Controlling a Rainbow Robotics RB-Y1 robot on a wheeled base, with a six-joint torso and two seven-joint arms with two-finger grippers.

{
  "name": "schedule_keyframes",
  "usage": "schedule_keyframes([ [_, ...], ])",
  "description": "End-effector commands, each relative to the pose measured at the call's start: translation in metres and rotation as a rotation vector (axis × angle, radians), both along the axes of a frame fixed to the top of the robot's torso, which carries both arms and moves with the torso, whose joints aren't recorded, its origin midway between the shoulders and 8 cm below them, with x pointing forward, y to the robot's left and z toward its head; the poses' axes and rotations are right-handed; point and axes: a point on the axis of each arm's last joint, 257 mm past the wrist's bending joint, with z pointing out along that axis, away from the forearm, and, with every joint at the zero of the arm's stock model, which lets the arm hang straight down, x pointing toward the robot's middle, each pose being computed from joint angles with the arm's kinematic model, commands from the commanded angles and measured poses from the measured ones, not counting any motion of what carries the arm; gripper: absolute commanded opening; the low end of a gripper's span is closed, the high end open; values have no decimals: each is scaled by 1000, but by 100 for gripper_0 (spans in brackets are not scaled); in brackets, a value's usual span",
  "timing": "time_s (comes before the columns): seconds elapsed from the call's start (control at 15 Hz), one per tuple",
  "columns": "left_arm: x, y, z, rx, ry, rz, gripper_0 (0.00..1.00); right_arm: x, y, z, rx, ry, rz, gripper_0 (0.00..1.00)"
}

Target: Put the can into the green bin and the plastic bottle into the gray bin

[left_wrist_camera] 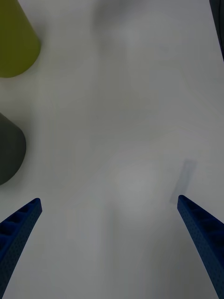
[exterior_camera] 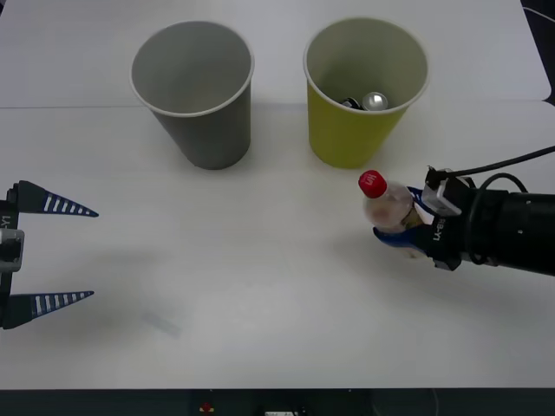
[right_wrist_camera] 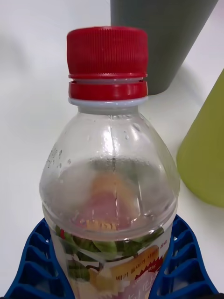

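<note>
Ribbed gripper [exterior_camera: 401, 227] around smooth plastic bottle [exterior_camera: 384, 200]

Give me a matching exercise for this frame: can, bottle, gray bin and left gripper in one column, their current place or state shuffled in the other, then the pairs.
Things:
1. can
2. bottle
3. gray bin
4. left gripper

States:
A. open, over the table at the robot's left
B. clamped in the right gripper
C. lying inside the green bin
D. upright, nothing seen inside

Pairs: 1-C, 2-B, 3-D, 4-A
</note>
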Motion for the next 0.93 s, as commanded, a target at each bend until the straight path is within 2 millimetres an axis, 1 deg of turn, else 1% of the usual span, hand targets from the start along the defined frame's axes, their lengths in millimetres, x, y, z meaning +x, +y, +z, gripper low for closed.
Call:
schedule_keyframes([
  [0.07,0,0,0,0,0,0,100,-8,-12,1,-44,16,-10,0],
  [0.27,0,0,0,0,0,0,100,-17,-28,3,-97,47,-25,0],
  [0.4,0,0,0,0,0,0,100,-25,-33,11,-127,70,-35,0],
  [0.67,0,0,0,0,0,0,100,-40,-32,28,-157,102,-65,0],
  [0.93,0,0,0,0,0,0,100,-55,-32,41,-189,137,-96,0],
])
